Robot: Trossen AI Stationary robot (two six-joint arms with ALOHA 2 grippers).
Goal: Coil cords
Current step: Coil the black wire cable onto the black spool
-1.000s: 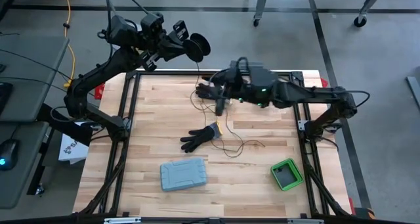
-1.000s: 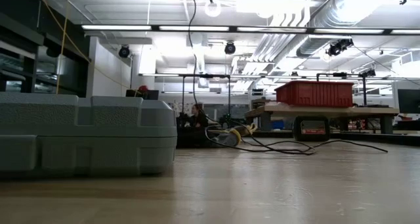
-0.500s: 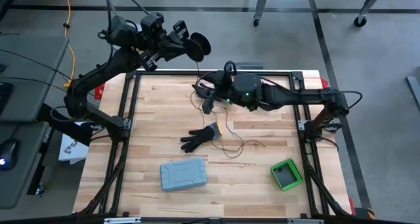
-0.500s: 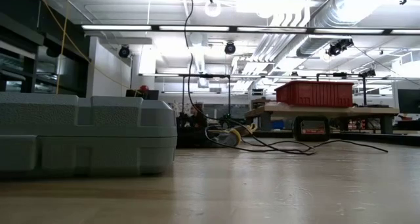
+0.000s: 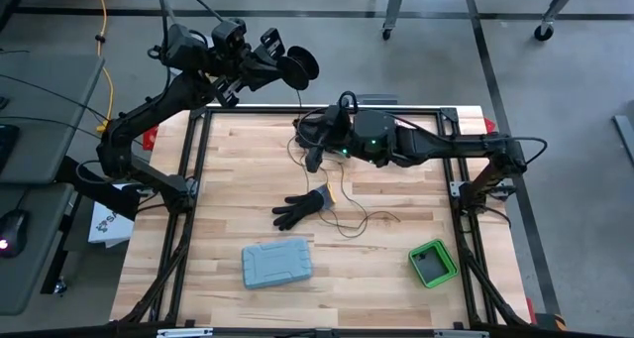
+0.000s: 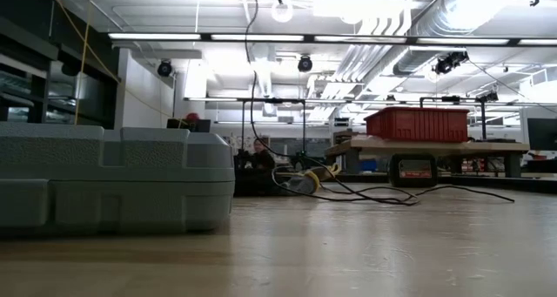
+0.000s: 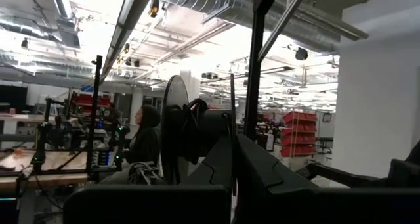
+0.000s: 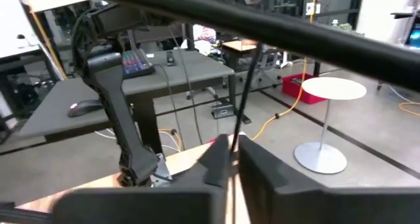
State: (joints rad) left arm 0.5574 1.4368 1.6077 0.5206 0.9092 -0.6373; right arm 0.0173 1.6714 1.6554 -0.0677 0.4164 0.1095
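Observation:
The cord is one thin dark wire. Its wound part, on a black spool with two round flanges, is held high beyond the table's far edge at my left gripper (image 5: 280,62), which is shut on it. It shows again as the spool (image 7: 180,129) past the left gripper (image 7: 233,155). From there the cord (image 6: 252,79) hangs down to my right gripper (image 5: 310,145), which is shut on it over the table's far middle. The loose rest of the cord (image 5: 349,219) lies squiggled on the wood. My left gripper holds the black spool at its fingertips, lifted clear beyond the table frame's far edge. Its own fingers (image 7: 262,178) hide which part of the spool is pinched. My right gripper pinches one strand of the cord (image 8: 241,115) between its two fingers (image 8: 262,161), coming level from the table's right side. The strand runs up from the fingers toward the spool, clear of the table.
A black glove (image 5: 297,209) lies mid-table beside the loose cord. A grey case (image 5: 277,264) sits near the front, and a green box (image 5: 433,263) stands at the front right. A yellow cable (image 5: 103,41) hangs off the table to the left.
My right gripper has gone toward the table's left edge and a little down, up to the strand that hangs from the spool, then kept still. The hanging strand has shifted slightly. My left gripper and the spool have stayed where they were.

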